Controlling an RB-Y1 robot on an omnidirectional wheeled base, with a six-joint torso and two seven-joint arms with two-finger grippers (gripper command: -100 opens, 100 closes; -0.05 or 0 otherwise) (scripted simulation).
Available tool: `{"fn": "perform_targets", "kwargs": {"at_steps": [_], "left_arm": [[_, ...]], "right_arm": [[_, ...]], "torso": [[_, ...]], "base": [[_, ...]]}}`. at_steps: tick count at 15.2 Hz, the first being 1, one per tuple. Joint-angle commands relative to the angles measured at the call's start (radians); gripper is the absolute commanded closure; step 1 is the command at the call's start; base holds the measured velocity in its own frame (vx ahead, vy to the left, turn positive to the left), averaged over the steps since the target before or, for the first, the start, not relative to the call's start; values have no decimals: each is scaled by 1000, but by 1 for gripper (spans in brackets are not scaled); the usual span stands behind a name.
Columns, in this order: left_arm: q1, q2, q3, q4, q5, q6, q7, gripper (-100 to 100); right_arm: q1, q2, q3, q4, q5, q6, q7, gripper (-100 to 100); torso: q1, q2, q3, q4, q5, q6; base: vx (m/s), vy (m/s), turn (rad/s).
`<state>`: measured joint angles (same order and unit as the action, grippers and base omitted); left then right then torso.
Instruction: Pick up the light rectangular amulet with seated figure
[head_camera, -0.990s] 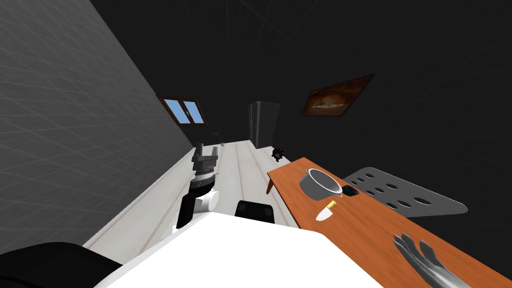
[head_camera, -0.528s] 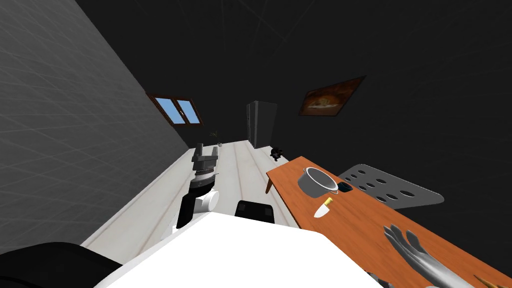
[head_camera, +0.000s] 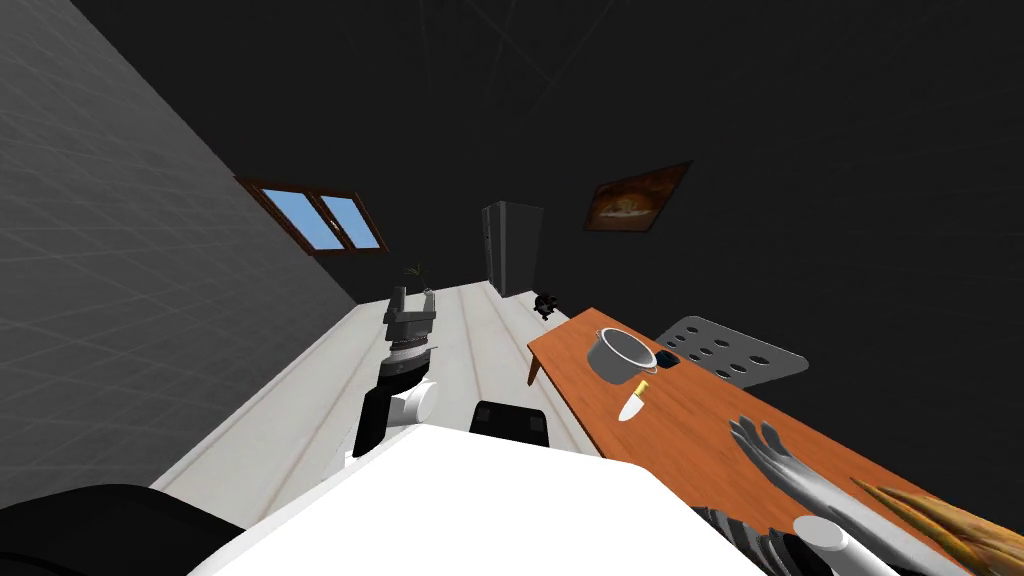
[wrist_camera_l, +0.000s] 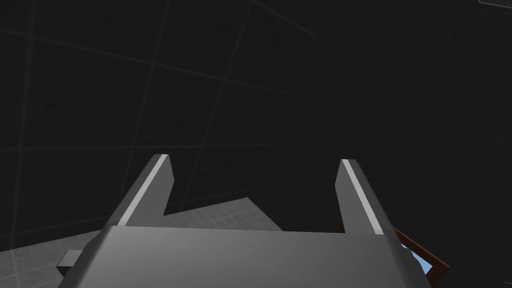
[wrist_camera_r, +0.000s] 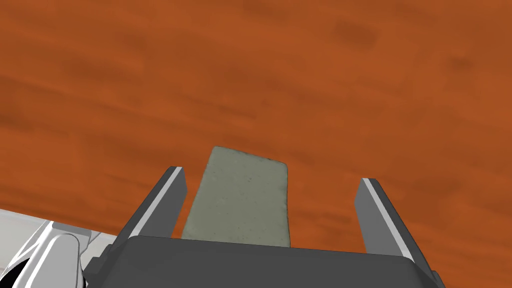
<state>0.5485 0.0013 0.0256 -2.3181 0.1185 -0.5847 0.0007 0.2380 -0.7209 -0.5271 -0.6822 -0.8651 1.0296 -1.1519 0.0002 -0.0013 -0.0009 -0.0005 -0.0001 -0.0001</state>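
The right gripper (wrist_camera_r: 271, 177) hangs over the orange-brown wooden table (wrist_camera_r: 310, 85), its fingers spread wide and holding nothing. The pale grey-green rectangular amulet (wrist_camera_r: 240, 197) lies flat on the table between them, closer to one finger than the other and touching neither. Its near end is hidden under the gripper's body, and no seated figure can be made out on its face.

I judge the reach done, with the closing and lifting left, and perhaps some centring first.

Further along the table lie a white-bladed knife with a yellow handle (head_camera: 632, 402) and a grey metal pot (head_camera: 620, 355). Off the table, over the pale floor, the left gripper (head_camera: 414, 298) is raised, open and empty.
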Motion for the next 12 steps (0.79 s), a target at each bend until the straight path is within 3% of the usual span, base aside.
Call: {"fn": "perform_targets", "kwargs": {"at_steps": [1, 3, 4, 7, 8, 11, 12], "left_arm": [[0, 0, 0, 0, 0, 0, 0, 0], [0, 0, 0, 0, 0, 0, 0, 0], [0, 0, 0, 0, 0, 0, 0, 0], [0, 0, 0, 0, 0, 0, 0, 0], [0, 0, 0, 0, 0, 0, 0, 0], [0, 0, 0, 0, 0, 0, 0, 0], [0, 0, 0, 0, 0, 0, 0, 0]], "right_arm": [[-50, -12, 2, 50, 38, -6, 42, -100], [-94, -12, 2, 89, 38, -6, 42, -100], [-124, -26, 4, 127, 74, -15, 86, -100], [-178, -26, 4, 176, 74, -15, 86, -100], [-206, -39, 6, 202, 110, -24, 129, -100], [-262, -39, 6, 259, 110, -24, 130, -100], [-293, -53, 9, 285, 146, -32, 174, -100]], "torso": [[0, 0, 0, 0, 0, 0], [0, 0, 0, 0, 0, 1], [0, 0, 0, 0, 0, 0], [0, 0, 0, 0, 0, 1], [0, 0, 0, 0, 0, 1], [-1, 0, 0, 0, 0, 1], [-1, 0, 0, 0, 0, 1]], "base": [[16, 9, -201], [17, 15, -217], [15, 18, -200], [15, 19, -113], [14, 10, -235], [12, 15, -120], [11, 11, -213]]}}
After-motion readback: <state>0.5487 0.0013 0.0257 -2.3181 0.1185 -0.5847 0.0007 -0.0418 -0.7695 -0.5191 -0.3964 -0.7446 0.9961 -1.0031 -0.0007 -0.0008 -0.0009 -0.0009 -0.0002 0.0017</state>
